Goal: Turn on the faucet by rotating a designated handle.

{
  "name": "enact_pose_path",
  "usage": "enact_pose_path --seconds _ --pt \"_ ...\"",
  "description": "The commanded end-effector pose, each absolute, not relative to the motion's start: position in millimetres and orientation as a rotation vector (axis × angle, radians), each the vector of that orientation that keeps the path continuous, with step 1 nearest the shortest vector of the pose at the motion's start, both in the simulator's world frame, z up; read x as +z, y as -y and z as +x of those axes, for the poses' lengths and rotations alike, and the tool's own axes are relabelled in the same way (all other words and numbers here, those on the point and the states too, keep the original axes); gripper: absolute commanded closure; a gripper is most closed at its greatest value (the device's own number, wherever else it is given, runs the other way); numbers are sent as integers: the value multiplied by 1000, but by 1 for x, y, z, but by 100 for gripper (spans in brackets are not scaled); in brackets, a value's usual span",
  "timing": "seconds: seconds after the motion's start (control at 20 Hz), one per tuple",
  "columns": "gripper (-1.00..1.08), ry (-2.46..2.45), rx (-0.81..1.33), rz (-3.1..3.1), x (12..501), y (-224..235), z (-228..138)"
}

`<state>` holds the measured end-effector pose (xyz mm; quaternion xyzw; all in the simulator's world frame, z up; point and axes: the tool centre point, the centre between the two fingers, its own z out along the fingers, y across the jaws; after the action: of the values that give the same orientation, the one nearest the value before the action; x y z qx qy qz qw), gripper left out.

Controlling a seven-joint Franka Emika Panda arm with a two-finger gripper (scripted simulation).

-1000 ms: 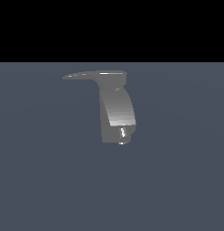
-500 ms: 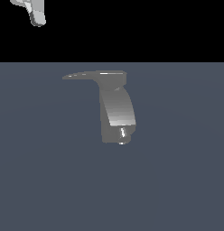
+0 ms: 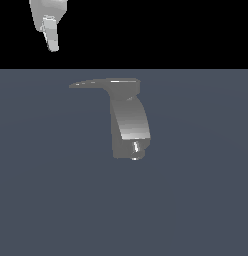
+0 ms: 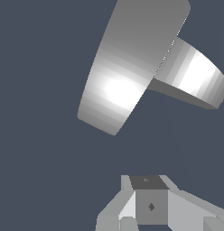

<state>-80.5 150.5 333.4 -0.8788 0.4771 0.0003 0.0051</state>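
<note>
The handle (image 3: 93, 83) is the flat grey lever that juts sideways from the top cap of the faucet (image 3: 128, 122), tapering to a point toward the exterior view's left. The faucet itself stands alone on the grey floor (image 3: 196, 200), its thick curved body dropping from the cap to a small shiny nozzle stub (image 3: 136, 147) at the bottom. From my wrist I see the broad lever face bright with glare (image 4: 127, 67), and the rounded body (image 4: 190, 74) behind it.

My pincer (image 3: 51, 35) hangs above the lever's pointed tip and further toward the exterior view's left, well apart from it, touching nothing. I cannot tell whether my fingers (image 4: 150, 205) are parted or closed; only one shows clearly from outside, and the wrist picture cuts them off.

I judge this to be the approach step, nothing turned yet. Next I need to come down beside the lever near its tip, then push it sideways around the cap
</note>
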Motion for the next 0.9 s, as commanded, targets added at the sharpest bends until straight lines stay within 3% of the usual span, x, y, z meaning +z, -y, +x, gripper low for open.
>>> enact_pose_path --seconds 0.0,0.85 --pt "108 -1565 1 -2712 326 -152 -69" --pt "108 -2026 -1 -2396 273 -142 14"
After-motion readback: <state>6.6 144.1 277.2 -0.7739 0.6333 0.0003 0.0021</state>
